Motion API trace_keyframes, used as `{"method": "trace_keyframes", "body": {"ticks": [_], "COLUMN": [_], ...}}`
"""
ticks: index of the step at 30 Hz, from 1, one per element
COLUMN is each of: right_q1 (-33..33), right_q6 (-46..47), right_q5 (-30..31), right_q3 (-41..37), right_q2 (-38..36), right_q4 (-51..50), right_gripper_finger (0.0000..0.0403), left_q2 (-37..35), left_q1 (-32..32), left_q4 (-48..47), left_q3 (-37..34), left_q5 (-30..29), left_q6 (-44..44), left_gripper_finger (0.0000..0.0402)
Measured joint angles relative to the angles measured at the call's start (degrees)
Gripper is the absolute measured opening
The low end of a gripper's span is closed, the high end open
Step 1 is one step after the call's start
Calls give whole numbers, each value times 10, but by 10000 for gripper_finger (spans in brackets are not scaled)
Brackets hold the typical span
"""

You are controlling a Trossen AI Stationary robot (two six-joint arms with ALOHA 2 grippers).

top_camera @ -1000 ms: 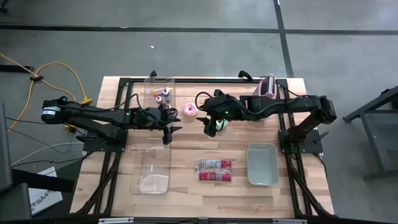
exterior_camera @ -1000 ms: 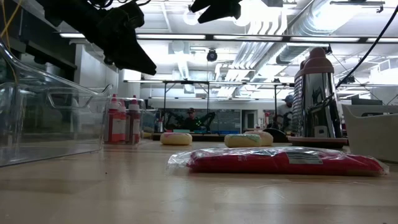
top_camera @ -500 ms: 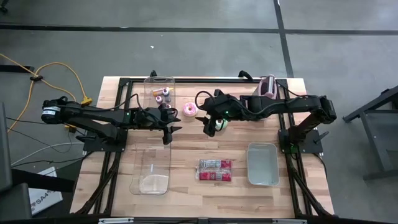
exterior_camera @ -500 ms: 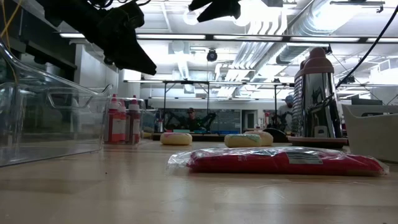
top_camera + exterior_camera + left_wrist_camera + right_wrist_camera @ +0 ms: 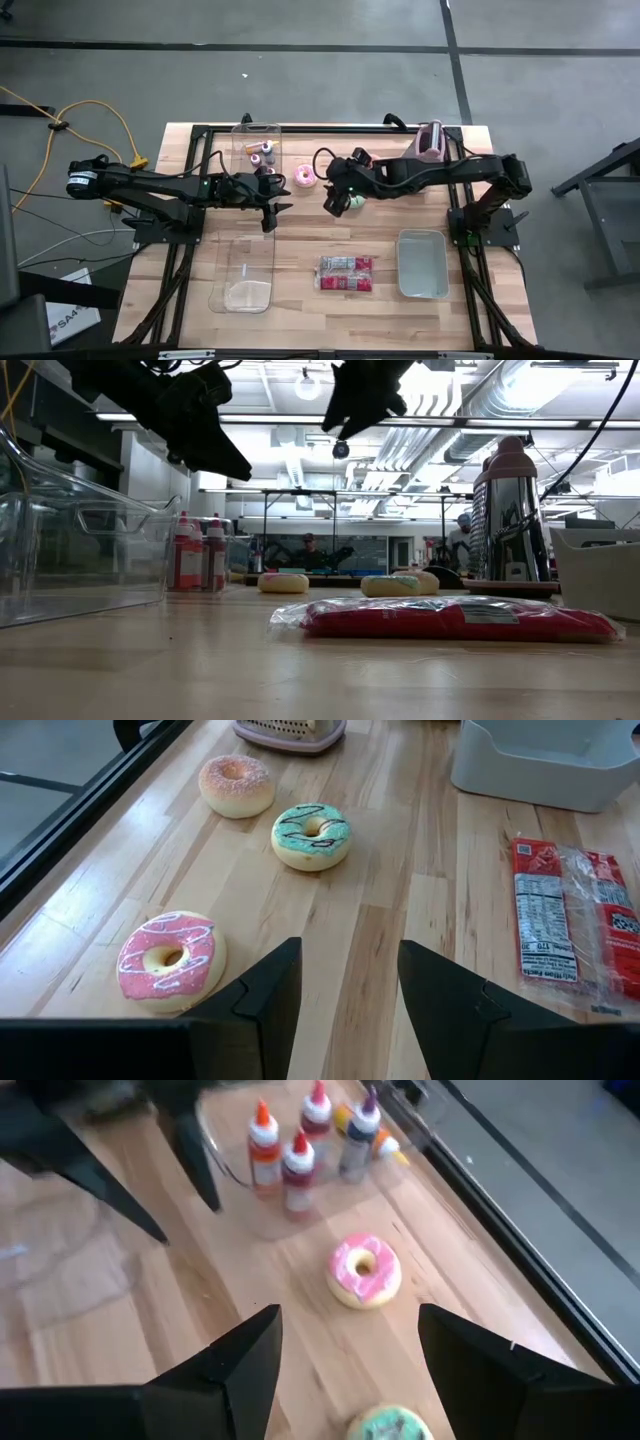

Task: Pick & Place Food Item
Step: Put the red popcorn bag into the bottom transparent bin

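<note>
the right gripper (image 5: 331,200) has shifted over the last second: in the high view the arm has drawn back slightly toward the far side of the table, and in the low view the gripper head (image 5: 362,395) now hangs lower and more steeply pitched than it did half a second ago. its fingers stand apart and hold nothing. it sits above the table between the pink donut (image 5: 305,178) and the green donut (image 5: 355,200), the latter just beside it; the right wrist view shows the pink donut (image 5: 366,1270) ahead between the fingers and the green donut (image 5: 389,1424) close under the camera. judgement: the arm is lining up on one of the donuts, but which one cannot be told. the left gripper (image 5: 272,208) has not moved; it waits near the clear container (image 5: 242,268), fingers apart and empty. a third, plain donut (image 5: 236,785) lies farther off, near the metal grater (image 5: 430,139). the red packet (image 5: 345,273) and the grey bin (image 5: 422,263) lie untouched on the near side. no food item has been lifted yet.
</note>
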Motion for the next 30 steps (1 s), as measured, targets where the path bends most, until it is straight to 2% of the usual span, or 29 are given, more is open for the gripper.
{"method": "trace_keyframes", "body": {"ticks": [12, 18, 21, 27, 30], "right_q1": [-5, -37, -58, -111, -130], "right_q6": [53, 92, 88, 23, -3], "right_q5": [5, -14, -52, -176, -199], "right_q3": [0, 0, 0, 0, 0], "right_q2": [0, 0, 0, 0, 0], "right_q4": [-58, -89, -97, -80, -80], "right_gripper_finger": [224, 224, 224, 224, 224], "left_q2": [0, 0, 0, 0, 0], "left_q1": [0, 0, 0, 0, 0], "left_q4": [1, 3, 6, 6, 6], "left_q3": [0, 0, 0, 0, 0], "left_q5": [0, 0, 0, 0, 0], "left_q6": [0, 0, 0, 0, 0], "left_gripper_finger": [161, 161, 161, 161, 161]}}
